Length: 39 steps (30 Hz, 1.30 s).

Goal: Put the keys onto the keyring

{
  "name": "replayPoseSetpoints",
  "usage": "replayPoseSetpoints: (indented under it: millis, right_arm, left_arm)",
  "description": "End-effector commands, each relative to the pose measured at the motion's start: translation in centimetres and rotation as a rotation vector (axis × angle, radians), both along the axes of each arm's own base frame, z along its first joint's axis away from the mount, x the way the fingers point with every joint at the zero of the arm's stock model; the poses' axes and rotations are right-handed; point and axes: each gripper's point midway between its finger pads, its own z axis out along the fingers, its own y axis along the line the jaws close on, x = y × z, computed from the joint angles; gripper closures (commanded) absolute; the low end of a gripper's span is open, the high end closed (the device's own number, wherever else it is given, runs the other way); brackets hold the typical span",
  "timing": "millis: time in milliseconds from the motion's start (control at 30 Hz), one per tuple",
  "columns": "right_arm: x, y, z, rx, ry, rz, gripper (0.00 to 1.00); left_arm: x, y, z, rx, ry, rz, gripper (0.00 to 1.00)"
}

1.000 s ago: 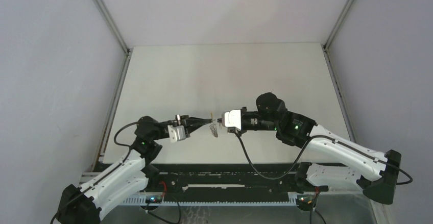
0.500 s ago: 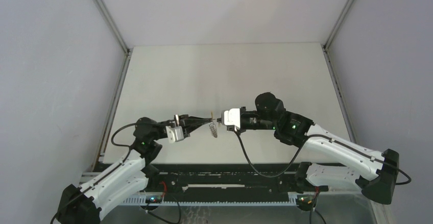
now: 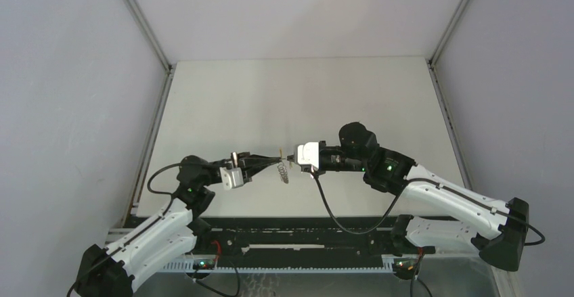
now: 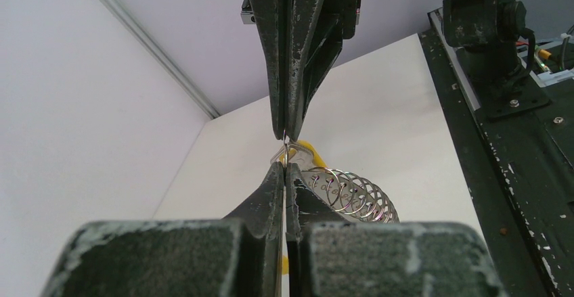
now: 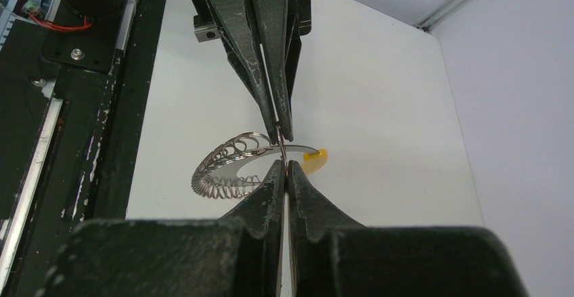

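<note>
The keyring (image 3: pixel 283 170) hangs above the table between the two arms. It is a flat grey ring (image 5: pixel 230 165) strung with several small wire loops (image 4: pixel 348 194) and has a yellow section (image 5: pixel 315 159). My left gripper (image 4: pixel 285 166) is shut on a thin wire part of the keyring's rim. My right gripper (image 5: pixel 284 163) is shut and meets it tip to tip (image 3: pixel 285 160). A speck of orange shows between the right gripper's tips, and a thin metal sliver (image 5: pixel 279 141) runs up from there to the left tips. This looks like the orange-headed key, mostly hidden. The green-headed key is out of view.
Both arms reach inward well above the white table (image 3: pixel 304 94). Grey walls with metal corner rails (image 3: pixel 145 26) close in the sides and back. The black base rail (image 3: pixel 298 233) with cables runs along the near edge.
Both grippers and the keyring have barely moved. Both grippers stay shut.
</note>
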Motion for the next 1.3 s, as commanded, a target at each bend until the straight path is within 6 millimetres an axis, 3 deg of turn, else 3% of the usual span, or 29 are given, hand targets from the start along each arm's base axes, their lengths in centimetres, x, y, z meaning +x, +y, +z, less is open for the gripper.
replayPoseSetpoints:
  millis: [0, 1267]
  right_arm:
    - [0.02, 0.37, 1.48, 0.057, -0.012, 0.006, 1.00]
    - [-0.32, 0.45, 1.14, 0.045, -0.005, 0.016, 1.00]
  left_arm:
    - [-0.56, 0.00, 0.02, -0.016, -0.009, -0.019, 1.00]
    - [-0.22, 0.02, 0.24, -0.027, -0.008, -0.003, 1.00]
